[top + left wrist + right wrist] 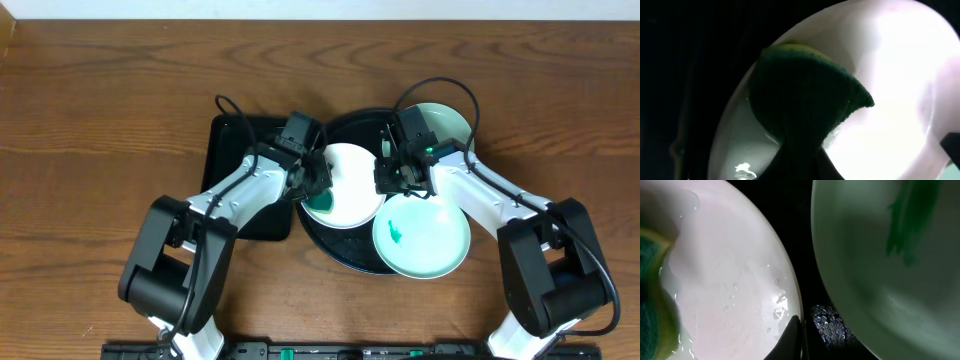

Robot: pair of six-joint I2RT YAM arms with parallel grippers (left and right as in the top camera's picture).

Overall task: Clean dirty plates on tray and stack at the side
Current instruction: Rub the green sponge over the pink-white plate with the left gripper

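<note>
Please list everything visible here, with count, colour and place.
table: one, brown wood, underneath
round tray: one, glossy black, table centre
rectangular tray: one, black, left of round tray
white plate: one, white, left side of round tray
front mint plate: one, pale mint with teal smear, tray's front right
back mint plate: one, pale mint, tray's back right
sponge: one, green and yellow, on white plate
left gripper: shut on sponge
right gripper: shut, at white plate's right rim

Overhead: we see even light, sharp focus.
Left wrist: white plate (pixel 900 75) glares upper right; sponge (pixel 805 95) backlit, dark.
Right wrist: soft blur, wet glints lower centre.
</note>
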